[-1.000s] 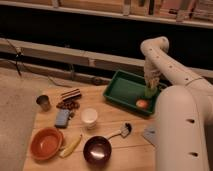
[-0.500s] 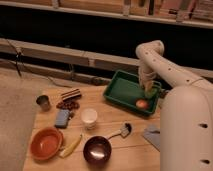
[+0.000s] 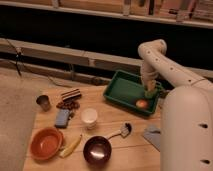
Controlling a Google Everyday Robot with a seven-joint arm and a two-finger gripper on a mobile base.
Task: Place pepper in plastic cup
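Observation:
The white plastic cup [image 3: 89, 117] stands upright near the middle of the wooden table. My gripper [image 3: 150, 91] hangs down over the right side of the green tray [image 3: 120, 91], far right of the cup. A small green shape at the gripper's tip looks like the pepper [image 3: 150, 93]. Whether it is held or lying in the tray I cannot tell. An orange fruit [image 3: 142, 104] lies in the tray just below the gripper.
A metal cup [image 3: 44, 102], a snack bar [image 3: 71, 94], a blue sponge [image 3: 62, 118], an orange bowl [image 3: 46, 143], a yellow banana-like item [image 3: 71, 146], a dark bowl [image 3: 97, 150], a scoop [image 3: 122, 131] and a grey cloth [image 3: 152, 135] lie on the table.
The gripper has opened over the right side of the green tray. The things on the table have not moved.

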